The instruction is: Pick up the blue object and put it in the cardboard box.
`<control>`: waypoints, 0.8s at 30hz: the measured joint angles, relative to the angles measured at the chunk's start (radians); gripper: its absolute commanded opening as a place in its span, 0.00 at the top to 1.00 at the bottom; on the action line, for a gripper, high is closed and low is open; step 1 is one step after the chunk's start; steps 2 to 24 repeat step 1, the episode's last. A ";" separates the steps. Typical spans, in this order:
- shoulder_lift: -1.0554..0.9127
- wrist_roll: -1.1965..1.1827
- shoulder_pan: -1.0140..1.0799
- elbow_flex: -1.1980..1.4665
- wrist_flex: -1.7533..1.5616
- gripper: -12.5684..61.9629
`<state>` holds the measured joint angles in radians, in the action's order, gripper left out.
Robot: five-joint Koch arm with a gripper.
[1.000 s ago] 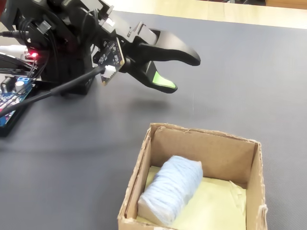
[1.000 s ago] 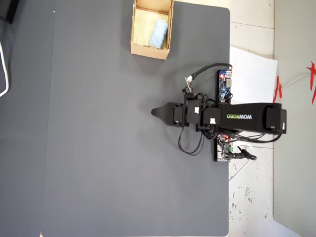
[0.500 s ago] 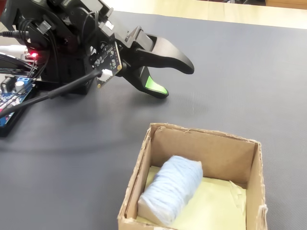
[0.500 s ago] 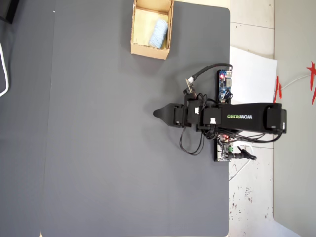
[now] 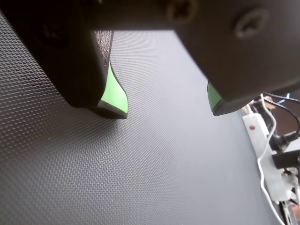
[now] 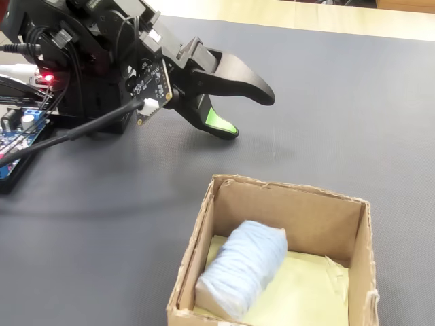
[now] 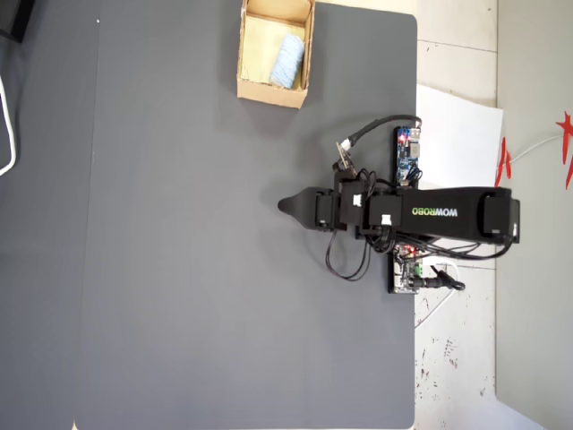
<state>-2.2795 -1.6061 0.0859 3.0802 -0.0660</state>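
While the gripper (image 6: 248,112) hangs low over the dark mat (image 6: 353,122) with its green-lined jaws spread and nothing between them, the blue object (image 6: 241,268) lies inside the cardboard box (image 6: 292,200), on its pale yellow floor. In the overhead view the box (image 7: 240,54) sits at the far edge of the mat, well apart from the gripper (image 7: 285,206). At the wrist view's right edge, what looks like a white power strip (image 5: 262,150) lies beside the mat.
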 measured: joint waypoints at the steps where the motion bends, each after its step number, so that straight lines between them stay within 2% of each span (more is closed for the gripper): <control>1: 0.000 0.000 0.000 0.000 0.000 0.38; 24: 0.000 0.000 0.000 0.000 0.000 0.38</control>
